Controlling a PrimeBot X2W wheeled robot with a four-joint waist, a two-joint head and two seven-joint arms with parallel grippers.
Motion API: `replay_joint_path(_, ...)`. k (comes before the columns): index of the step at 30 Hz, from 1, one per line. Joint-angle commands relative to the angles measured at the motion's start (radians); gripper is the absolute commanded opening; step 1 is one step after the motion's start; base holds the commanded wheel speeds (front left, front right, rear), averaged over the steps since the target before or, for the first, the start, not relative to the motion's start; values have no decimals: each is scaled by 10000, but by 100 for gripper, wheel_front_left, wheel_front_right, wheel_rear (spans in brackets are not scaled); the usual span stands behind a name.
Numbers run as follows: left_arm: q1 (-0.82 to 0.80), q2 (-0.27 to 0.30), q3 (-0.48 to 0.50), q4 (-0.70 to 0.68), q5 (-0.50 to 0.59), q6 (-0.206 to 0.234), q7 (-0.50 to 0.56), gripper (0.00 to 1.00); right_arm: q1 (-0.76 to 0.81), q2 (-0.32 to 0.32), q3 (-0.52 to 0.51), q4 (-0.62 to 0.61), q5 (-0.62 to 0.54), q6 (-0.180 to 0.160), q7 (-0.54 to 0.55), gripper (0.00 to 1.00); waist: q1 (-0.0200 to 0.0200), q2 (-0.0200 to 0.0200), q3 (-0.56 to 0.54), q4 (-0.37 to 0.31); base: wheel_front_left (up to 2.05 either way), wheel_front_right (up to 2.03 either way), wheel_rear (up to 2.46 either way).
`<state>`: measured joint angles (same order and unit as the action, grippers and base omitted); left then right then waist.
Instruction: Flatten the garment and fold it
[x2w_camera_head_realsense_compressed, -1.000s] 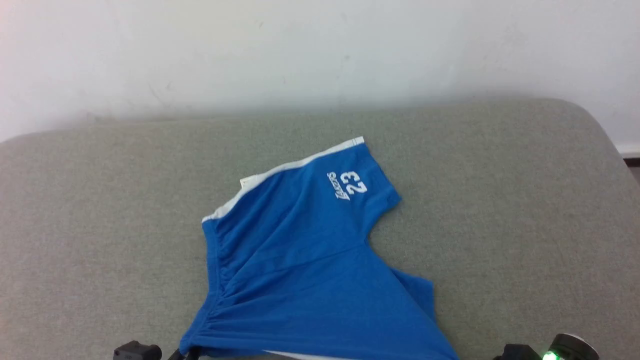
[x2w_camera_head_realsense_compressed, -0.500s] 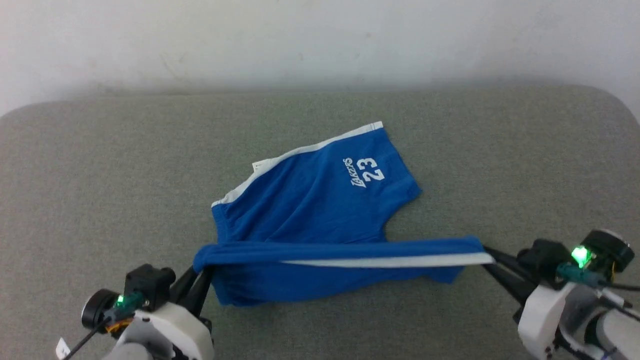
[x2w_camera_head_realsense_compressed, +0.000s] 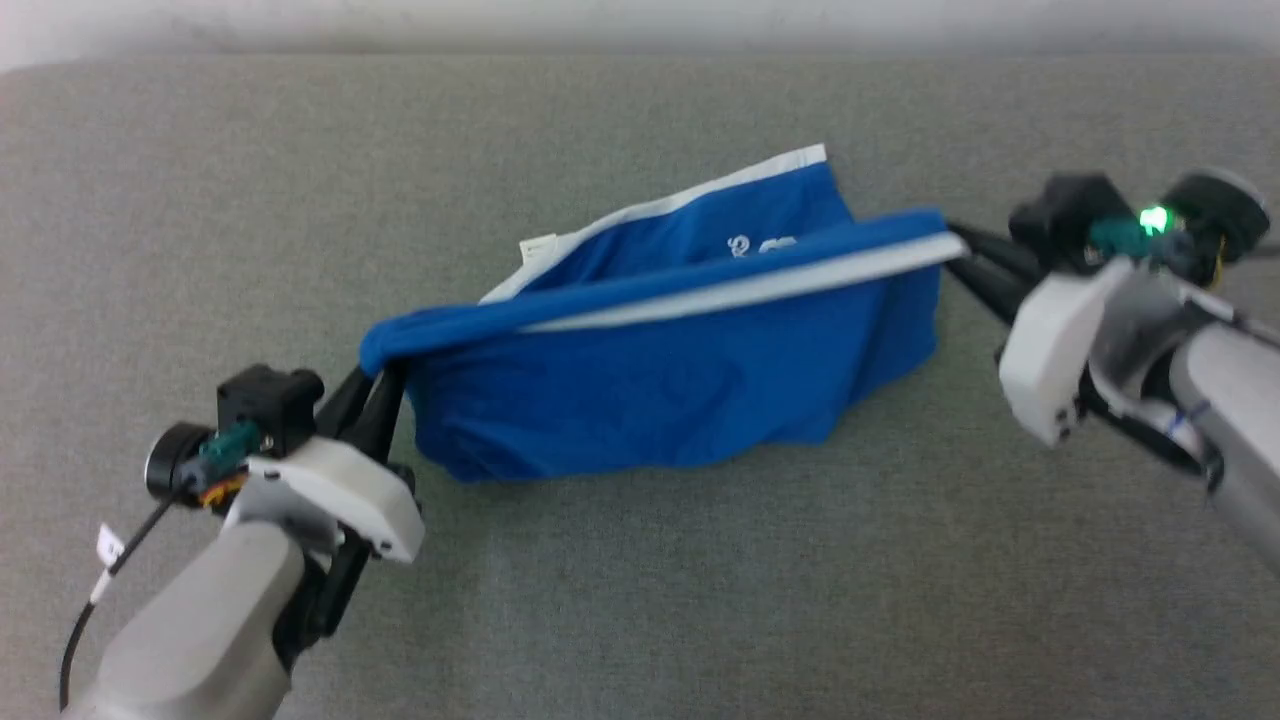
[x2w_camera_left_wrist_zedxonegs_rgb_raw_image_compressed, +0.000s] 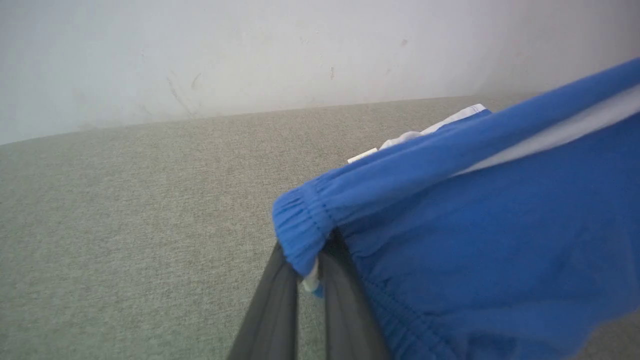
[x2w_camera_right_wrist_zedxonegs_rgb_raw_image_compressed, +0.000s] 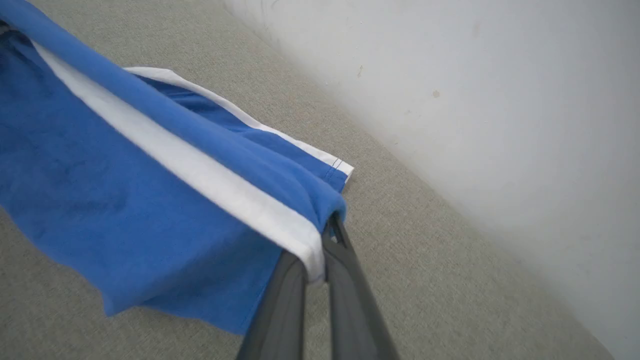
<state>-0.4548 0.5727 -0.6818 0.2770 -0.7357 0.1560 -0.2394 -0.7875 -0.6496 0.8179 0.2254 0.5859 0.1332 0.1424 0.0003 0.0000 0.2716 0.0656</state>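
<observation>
Pinching the gathered waistband corner, the left gripper (x2w_camera_head_realsense_compressed: 386, 374) holds the left end of the bright royal-blue soft fabric shorts with white trim (x2w_camera_head_realsense_compressed: 650, 400). The right gripper (x2w_camera_head_realsense_compressed: 955, 247) is clamped on the white-striped corner at the right. The top edge between them is taut and raised. The lower cloth drapes onto the grey fabric-covered counter (x2w_camera_head_realsense_compressed: 700, 600), and the far leg lies flat towards the white wall (x2w_camera_left_wrist_zedxonegs_rgb_raw_image_compressed: 250, 50).

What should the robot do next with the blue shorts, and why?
Probably lower the lifted edge onto the far half. The left gripper and right gripper hold the shorts stretched taut above the part lying on the grey cushion.
</observation>
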Motion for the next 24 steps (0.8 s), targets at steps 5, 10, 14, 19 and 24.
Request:
replay_joint_path(5,-951,-342,177,767,101,-201,-86,0,-1829,512,749,1336,419,-25,322,0,-3,0,1313,464,0,0,0)
replay_joint_path(10,-1643,-704,142,1475,208,-442,-119,0,-3243,1065,1492,2882,753,-25,482,0,-3,0,2008,676,0,0,0)
replay_joint_path(14,-1907,-957,82,1827,303,-661,-158,0,-3835,1389,2078,4088,1015,-25,490,0,-3,0,2306,858,0,0,0)
replay_joint_path(19,-2067,-1224,54,2209,460,-850,-196,0,-4040,1643,2809,5072,1434,-25,206,0,-3,0,2315,981,0,0,0)
replay_joint_path(24,-1936,-1335,160,2211,694,-797,-215,100,-4098,1632,3469,5360,1711,-25,-596,62,-3,0,1875,934,0,0,0)
